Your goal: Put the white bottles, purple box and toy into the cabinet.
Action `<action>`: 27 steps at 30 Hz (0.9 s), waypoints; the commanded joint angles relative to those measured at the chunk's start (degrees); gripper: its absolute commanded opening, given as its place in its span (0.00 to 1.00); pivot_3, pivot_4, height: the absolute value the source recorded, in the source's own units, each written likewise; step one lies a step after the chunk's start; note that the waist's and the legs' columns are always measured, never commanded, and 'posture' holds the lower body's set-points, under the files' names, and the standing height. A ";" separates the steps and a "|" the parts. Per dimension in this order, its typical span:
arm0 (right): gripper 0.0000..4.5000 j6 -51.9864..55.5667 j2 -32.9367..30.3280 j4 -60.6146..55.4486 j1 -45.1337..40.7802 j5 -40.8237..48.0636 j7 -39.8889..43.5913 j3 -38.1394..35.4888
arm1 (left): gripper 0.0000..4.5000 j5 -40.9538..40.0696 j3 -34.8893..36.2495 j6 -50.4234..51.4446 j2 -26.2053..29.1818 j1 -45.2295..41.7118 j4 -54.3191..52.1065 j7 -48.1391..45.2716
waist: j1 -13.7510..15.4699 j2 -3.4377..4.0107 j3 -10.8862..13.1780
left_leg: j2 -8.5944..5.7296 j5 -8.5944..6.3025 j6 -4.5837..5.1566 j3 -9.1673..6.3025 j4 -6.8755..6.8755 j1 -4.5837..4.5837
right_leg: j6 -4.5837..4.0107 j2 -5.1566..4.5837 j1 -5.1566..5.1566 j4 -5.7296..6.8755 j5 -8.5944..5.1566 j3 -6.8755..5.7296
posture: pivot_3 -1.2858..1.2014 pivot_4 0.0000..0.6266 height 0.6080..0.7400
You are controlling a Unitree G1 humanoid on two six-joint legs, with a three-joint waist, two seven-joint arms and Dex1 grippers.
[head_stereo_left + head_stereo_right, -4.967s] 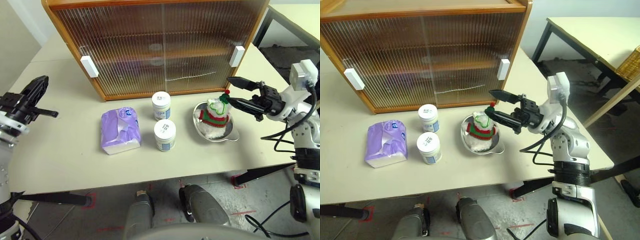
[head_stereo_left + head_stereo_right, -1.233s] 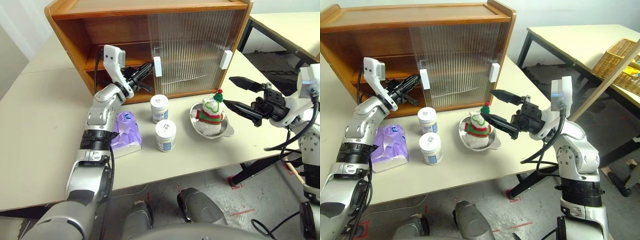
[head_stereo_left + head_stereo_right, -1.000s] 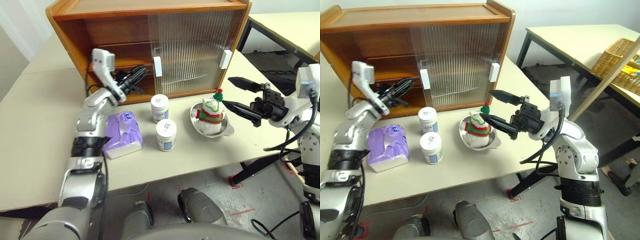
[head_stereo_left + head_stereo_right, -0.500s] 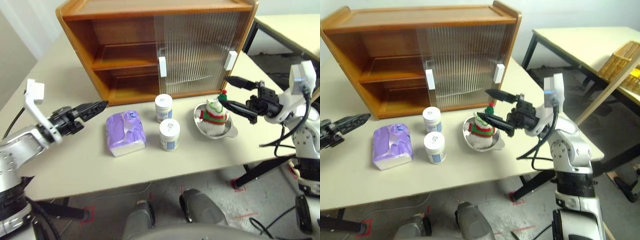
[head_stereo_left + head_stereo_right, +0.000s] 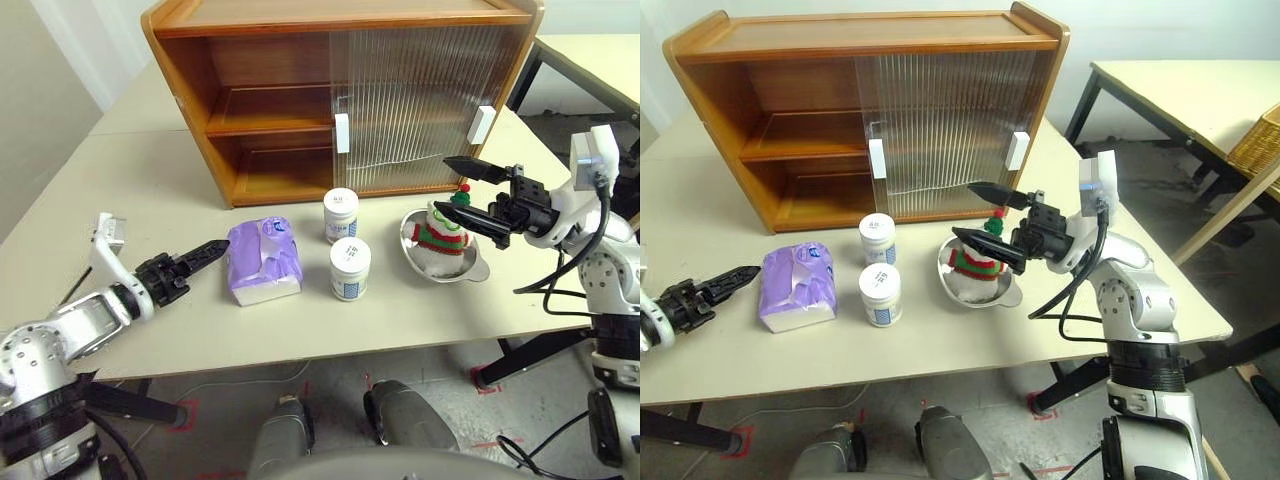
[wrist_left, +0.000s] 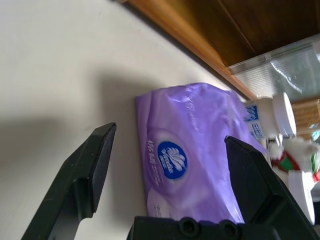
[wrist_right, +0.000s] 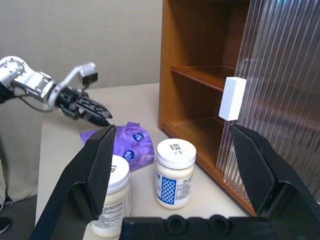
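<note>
- The left gripper (image 5: 212,251) stands with jaws spread wide and empty, low over the table (image 5: 120,180), its tips just beside the purple box (image 5: 264,260) on the side away from the jars; contact cannot be confirmed.
- The right gripper (image 5: 452,189) has jaws released and empty, one finger above and one in front of the toy (image 5: 442,226); whether they touch it cannot be told.
- The toy sits in a shallow steel bowl (image 5: 470,271), which lies in front of the cabinet (image 5: 340,90), before its closed half.
- The two white bottles (image 5: 346,243) stand upright between the purple box and the bowl, one nearer the cabinet, one behind it towards the table edge, lids on.
- The cabinet's left half is open: both the upper shelf and the floor compartment show bare wood.
- Both ribbed doors (image 5: 420,105) are stacked over the right half; anything behind them is too blurred to make out.
- In the left wrist view the purple box is partly cut off by the gripper body.
</note>
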 commanded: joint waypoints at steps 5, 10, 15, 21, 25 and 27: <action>1.00 0.81 -1.13 -2.57 2.54 -0.29 -0.80 0.17 | 0.90 2.43 -6.78 2.63 -1.58 0.60 1.85 -0.04 | 0.04 0.09 -0.09 | -0.07 0.08 0.00 -0.08 -0.13 0.00 | 0.12 0.04 0.10 0.00 -0.10 -0.01 | 0.41 0.09 1.00; 1.00 0.93 -1.09 -3.00 2.72 -0.13 -1.14 0.20 | 0.55 5.74 -9.04 1.36 0.62 0.60 2.22 -1.13 | -0.03 0.08 -0.10 | -0.17 0.08 -0.02 -0.19 -0.12 0.05 | 0.55 0.03 0.19 0.00 -0.39 0.01 | 0.41 0.09 1.00; 1.00 0.62 -1.13 -2.01 1.84 -0.33 -0.66 0.37 | 0.14 5.47 -5.16 -4.13 0.85 -1.10 1.94 -3.72 | -0.13 0.08 -0.10 | -0.20 -0.03 -0.21 -0.30 -0.13 0.06 | 0.59 0.02 0.19 -0.01 -0.42 0.02 | 0.41 0.08 1.00; 1.00 0.25 -1.44 -0.70 1.00 -0.71 0.38 0.54 | 0.00 -4.00 -0.39 -8.36 -2.27 -1.47 -3.69 -10.01 | -0.12 0.08 -0.10 | -0.21 -0.14 -0.41 -0.42 -0.15 0.02 | 0.58 0.03 0.16 -0.01 -0.41 -0.03 | 0.42 0.08 1.00; 1.00 0.07 -1.43 0.29 0.24 -1.03 1.07 0.70 | 0.00 -10.69 1.74 -9.52 -4.69 -3.75 -5.89 -5.85 | -0.02 0.08 -0.10 | -0.24 0.07 -0.06 -0.41 -0.14 -0.03 | 0.54 0.02 0.17 -0.01 -0.41 -0.03 | 0.42 0.07 1.00; 1.00 -0.04 -1.37 0.76 -0.22 -1.19 1.51 0.88 | 0.00 -13.66 1.85 -10.47 -5.38 -5.09 -6.72 -3.90 | 0.07 0.07 -0.11 | -0.23 0.10 -0.03 -0.40 -0.14 -0.02 | 0.54 0.04 0.18 0.00 -0.41 -0.03 | 0.42 0.07 1.00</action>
